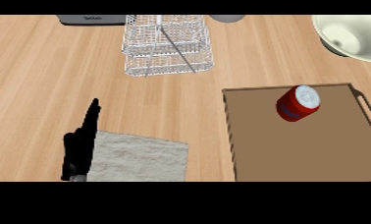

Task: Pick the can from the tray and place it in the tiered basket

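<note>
Red cylindrical can (298, 103) on flat brown tray (290, 154).

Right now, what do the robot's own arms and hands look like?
The left hand is black all over and slim, with narrow tapering fingers and no markings or cables showing. Just a sliver of grey forearm shows below it at the view's lower edge. The right hand is out of view.

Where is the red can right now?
In the head view, the can sits on the brown tray at the right, near its far edge, right of the tiered basket.
</note>
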